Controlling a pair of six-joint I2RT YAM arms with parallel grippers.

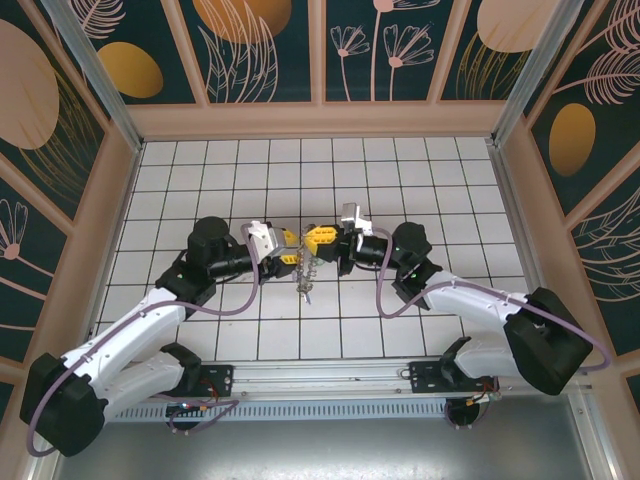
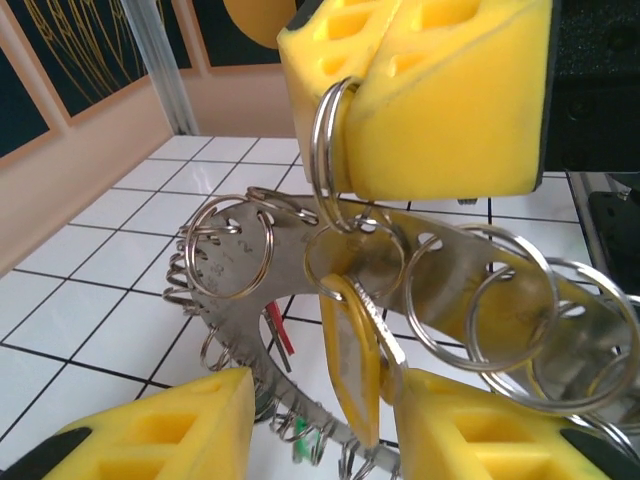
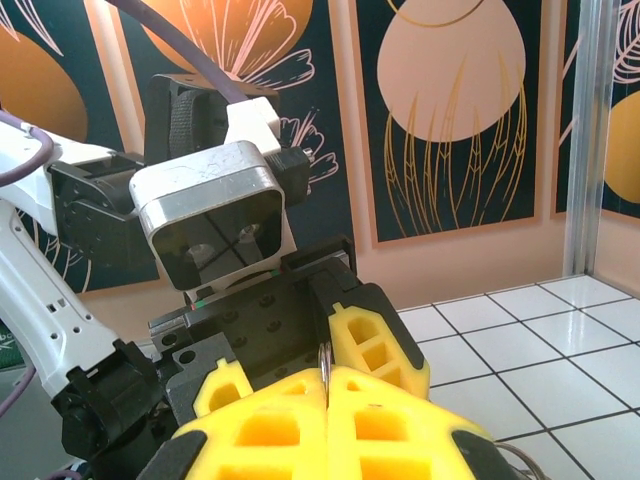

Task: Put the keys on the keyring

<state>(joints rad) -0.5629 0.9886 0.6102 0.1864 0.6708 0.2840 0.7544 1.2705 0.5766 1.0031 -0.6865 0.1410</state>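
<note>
The keyring (image 2: 238,330) is a flat metal hoop strung with many small wire rings; in the top view the keyring (image 1: 306,272) hangs above the tiles between both arms. My right gripper (image 2: 400,110) (image 1: 320,236) (image 3: 328,378) is shut on one split ring (image 2: 322,150) (image 3: 325,355) of it. My left gripper (image 2: 320,385) (image 1: 289,239) faces it with fingers apart. Between them dangles a yellow-headed key (image 2: 355,350), its blade against the right-hand finger (image 2: 480,430). A red key (image 2: 281,338) and a green one (image 2: 298,447) hang further down.
White tiled floor (image 1: 450,190) spreads all round, fenced by patterned walls (image 1: 60,130) with wooden sills. A metal rail (image 1: 330,378) runs along the near edge by the arm bases. The left wrist's camera housing (image 3: 215,215) sits close in front of my right gripper.
</note>
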